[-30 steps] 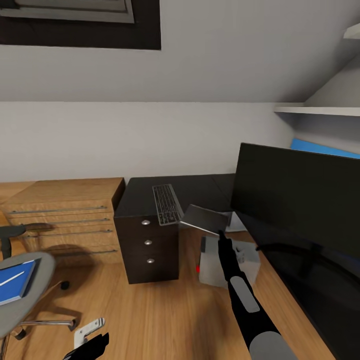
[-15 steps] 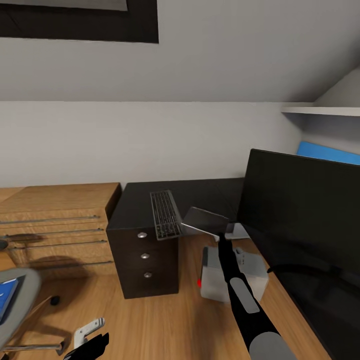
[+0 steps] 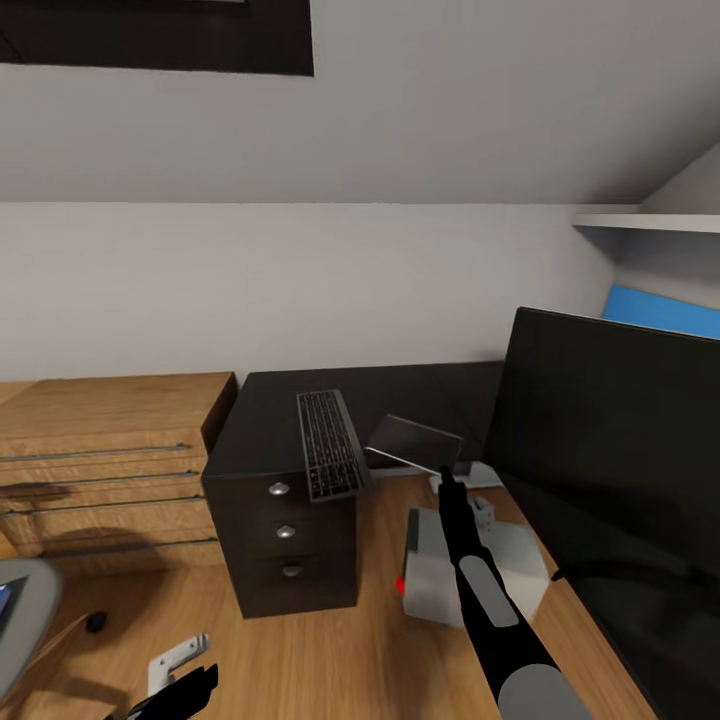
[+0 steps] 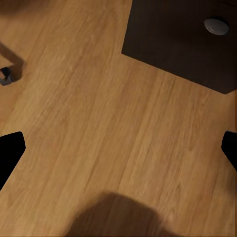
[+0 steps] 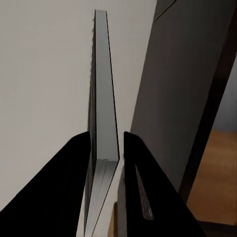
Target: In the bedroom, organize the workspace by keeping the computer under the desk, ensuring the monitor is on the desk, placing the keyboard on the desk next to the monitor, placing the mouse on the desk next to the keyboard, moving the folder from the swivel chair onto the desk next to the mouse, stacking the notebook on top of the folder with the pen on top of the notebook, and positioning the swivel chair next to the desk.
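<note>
The whole head view has moved forward since a second ago, so this is the camera moving and not the furniture. The grey upholstered swivel chair (image 3: 18, 612) now shows at the left edge, with a sliver of its seat and one black castor. The wide black flat-screen monitor (image 3: 612, 450) now sits further right.

The slim dark-keyed keyboard with a silvery rim (image 3: 329, 446) keeps its place. It lies lengthwise on the top of the dark three-drawer unit (image 3: 285, 540), and its near end just overhangs the unit's front edge.

The right gripper (image 3: 447, 478) still clamps a thin grey flat slab (image 3: 412, 441), which is held tilted between the keyboard and the monitor. In the right wrist view the two black fingers (image 5: 81, 163) press on both faces of that slab (image 5: 102, 98), seen edge-on. I cannot tell what the slab is.

Below the right arm, the light grey box-shaped computer tower (image 3: 520, 575) stands on the wooden floor (image 3: 330, 660). It is just beside the drawer unit and has a small red spot on its near face.

The bright blue back panel of the desk (image 3: 662, 311) shows above the monitor. A light-wood drawer chest (image 3: 110, 450) stands against the unit's left side.

The left gripper (image 4: 118, 148) hangs over bare floor with its fingertips spread wide apart and nothing between them.
</note>
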Available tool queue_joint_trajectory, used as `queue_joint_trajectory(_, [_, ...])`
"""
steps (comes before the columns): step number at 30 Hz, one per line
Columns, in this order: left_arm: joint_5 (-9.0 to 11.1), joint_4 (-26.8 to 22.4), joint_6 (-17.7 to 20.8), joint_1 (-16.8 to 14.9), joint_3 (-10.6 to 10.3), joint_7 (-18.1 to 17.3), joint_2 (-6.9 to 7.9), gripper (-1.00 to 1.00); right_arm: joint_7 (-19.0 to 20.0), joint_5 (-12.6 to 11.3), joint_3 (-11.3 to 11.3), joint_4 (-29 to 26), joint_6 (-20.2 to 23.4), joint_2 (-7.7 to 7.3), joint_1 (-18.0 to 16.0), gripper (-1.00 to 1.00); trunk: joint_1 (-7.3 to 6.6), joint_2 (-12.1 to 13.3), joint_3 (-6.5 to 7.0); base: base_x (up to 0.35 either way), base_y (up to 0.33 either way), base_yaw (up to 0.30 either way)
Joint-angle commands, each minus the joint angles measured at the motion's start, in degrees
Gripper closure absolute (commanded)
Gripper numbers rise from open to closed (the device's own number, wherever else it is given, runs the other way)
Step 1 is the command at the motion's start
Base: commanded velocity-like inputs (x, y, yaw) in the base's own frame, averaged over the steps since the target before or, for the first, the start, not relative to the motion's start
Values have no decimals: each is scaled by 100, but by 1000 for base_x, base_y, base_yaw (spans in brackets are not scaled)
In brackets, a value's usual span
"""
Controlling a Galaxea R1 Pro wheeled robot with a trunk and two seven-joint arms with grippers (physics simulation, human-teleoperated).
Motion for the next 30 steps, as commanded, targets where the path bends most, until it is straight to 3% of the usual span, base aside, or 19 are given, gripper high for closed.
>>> queue_joint_trajectory(1, [61,-12,24,-3,9,29,-2,-100,-1,-61,-1,6,-6,4,-5,100,2,-3,-6,227,0,0])
queue_joint_trajectory(13, [64,63,30,-3,28,27,15,-100,-455,-36,10,46,-12,4,-5,100,2,-3,-6,247,0,0])
queue_joint_trajectory(16, [56,649,20,4,33,27,93,-100,-739,-46,12,85,-13,-8,-5,100,2,-3,-6,30,0,0])
queue_joint_trajectory(23, [56,1011,-28,2,32,31,168,-100,-872,-45,9,180,-25,-18,-5,100,2,-3,-6,5,0,0])
queue_joint_trajectory(30, [52,1408,-953,2,24,17,164,-100,-894,-40,2,286,-30,-27,-5,100,2,-3,-6,0,0,0])
